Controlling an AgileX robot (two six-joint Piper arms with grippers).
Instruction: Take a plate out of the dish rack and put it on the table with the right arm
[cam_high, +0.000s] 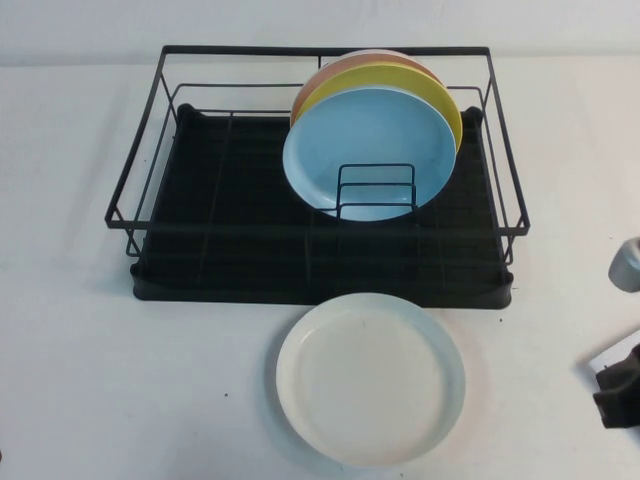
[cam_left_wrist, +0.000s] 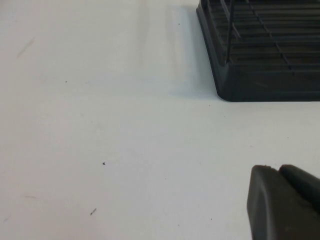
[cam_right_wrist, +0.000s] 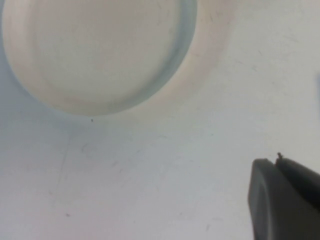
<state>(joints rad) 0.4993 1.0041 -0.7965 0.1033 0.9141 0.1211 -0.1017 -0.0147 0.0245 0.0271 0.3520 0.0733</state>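
Observation:
The white plate (cam_high: 370, 378) lies flat on the table (cam_high: 120, 380), just in front of the dish rack (cam_high: 220, 250). It also fills the upper part of the right wrist view as the white plate (cam_right_wrist: 95, 50). My right gripper (cam_high: 620, 392) sits at the table's right edge, well clear of the plate, and the right gripper (cam_right_wrist: 276, 162) is shut on nothing. In the left wrist view my left gripper (cam_left_wrist: 277, 169) hangs shut and empty over bare table near a corner of the rack (cam_left_wrist: 265, 55).
A light-blue plate (cam_high: 370, 150), a yellow plate (cam_high: 445, 100) and an orange plate (cam_high: 335, 72) stand upright in the rack's right half. The right arm's silver segment (cam_high: 627, 263) shows at the right edge.

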